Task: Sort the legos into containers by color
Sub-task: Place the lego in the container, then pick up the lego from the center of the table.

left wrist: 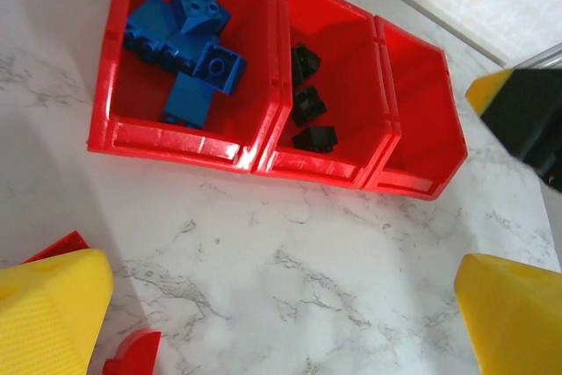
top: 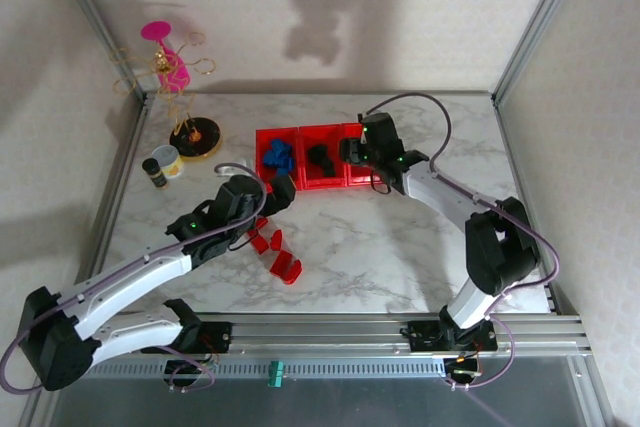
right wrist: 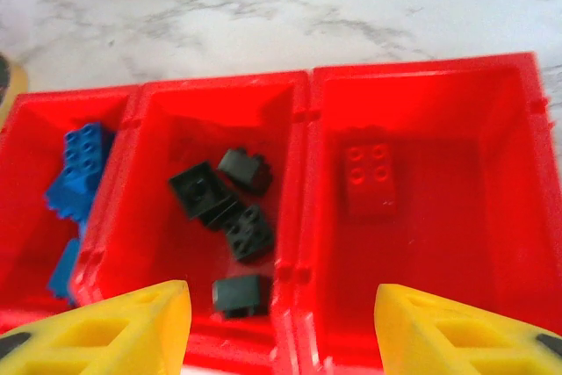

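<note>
The legos on the worktop (top: pixel 400 247) are all red: a handful of small bricks (top: pixel 275 252) strung in a loose line from just beside the left pincer (top: pixel 283 190) back toward the near edge. From the left wrist, two of them (left wrist: pixel 132 357) show at the bottom left corner, beside and behind the yellow finger (left wrist: pixel 53 305). The pincer therefore points past them, at the bins (top: pixel 300 132). Which way each brick's long side runs is too small to tell. The left arm is clearly the nearer one; the right arm sits well apart from this line, across the bins.

The left pincer stands wide open and empty. The right pincer (top: pixel 352 152) hangs over the right-hand bin, its fingers (right wrist: pixel 132 331) spread with nothing between them; a red brick (right wrist: pixel 369 177) lies loose on that bin's floor below.

The rest is sorted: blue bricks (left wrist: pixel 189 41) piled in the left bin, black ones (left wrist: pixel 307 103) in the middle. The bricks are glossy, hard and studded, so they are likely to skid on the marble if nudged.

I judge that the next grasp falls to the right arm, which must swing back from the bins toward the red bricks on the worktop.
</note>
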`<action>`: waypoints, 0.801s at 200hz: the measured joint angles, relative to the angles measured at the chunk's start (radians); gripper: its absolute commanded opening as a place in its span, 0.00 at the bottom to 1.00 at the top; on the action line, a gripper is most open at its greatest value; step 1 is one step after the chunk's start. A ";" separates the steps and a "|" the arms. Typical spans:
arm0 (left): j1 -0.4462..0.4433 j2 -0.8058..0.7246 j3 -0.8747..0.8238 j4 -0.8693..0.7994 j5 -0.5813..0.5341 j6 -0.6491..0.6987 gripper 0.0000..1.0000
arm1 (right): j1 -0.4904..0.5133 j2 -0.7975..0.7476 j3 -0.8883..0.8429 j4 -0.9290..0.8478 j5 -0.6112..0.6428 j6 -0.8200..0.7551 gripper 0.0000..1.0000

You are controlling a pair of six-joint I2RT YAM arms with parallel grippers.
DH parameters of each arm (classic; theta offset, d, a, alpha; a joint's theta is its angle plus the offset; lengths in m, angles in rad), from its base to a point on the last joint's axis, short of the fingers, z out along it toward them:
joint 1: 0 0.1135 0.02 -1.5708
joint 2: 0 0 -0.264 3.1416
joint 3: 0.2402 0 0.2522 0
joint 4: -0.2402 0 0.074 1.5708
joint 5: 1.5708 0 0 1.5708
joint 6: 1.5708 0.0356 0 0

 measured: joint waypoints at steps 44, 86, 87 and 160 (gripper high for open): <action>0.000 -0.109 -0.046 -0.048 -0.037 -0.016 0.99 | 0.090 -0.077 -0.082 -0.031 -0.013 0.014 0.62; 0.000 -0.175 -0.092 -0.109 -0.061 -0.050 1.00 | 0.215 -0.113 -0.127 -0.040 -0.013 0.026 0.68; 0.000 -0.177 -0.093 -0.111 -0.061 -0.051 1.00 | 0.217 -0.113 -0.128 -0.040 -0.013 0.026 0.68; 0.000 -0.276 -0.206 -0.171 -0.079 -0.136 1.00 | 0.390 -0.115 -0.237 -0.018 -0.021 0.072 0.73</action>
